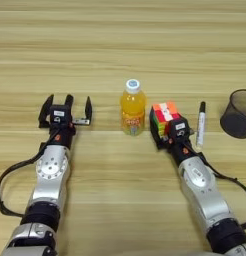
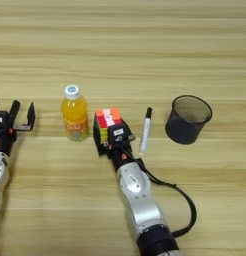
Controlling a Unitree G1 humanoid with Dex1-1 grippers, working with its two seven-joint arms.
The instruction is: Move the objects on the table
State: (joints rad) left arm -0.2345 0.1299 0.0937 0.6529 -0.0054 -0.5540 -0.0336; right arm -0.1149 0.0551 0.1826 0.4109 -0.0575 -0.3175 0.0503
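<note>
the puzzle cube (image 1: 164, 119) is sitting near the middle of the table (image 1: 120, 45), and my right claw (image 1: 171, 131) is clenched around it from the near side, the black fingers pressing against its near faces (the cube's red and orange top is showing clear above them). just left of the cube the orange juice bottle (image 1: 133, 107) is standing upright with its white cap on, apart from the cube. just right of the cube the white marker (image 1: 200, 124) is lying flat, black cap pointing far. further right the black mesh cup (image 2: 187, 119) is standing upright, mouth up, apart from the marker. well to the left of the bottle my left claw (image 1: 65, 111) is hovering released, fingers spread and grasping nothing.
</note>
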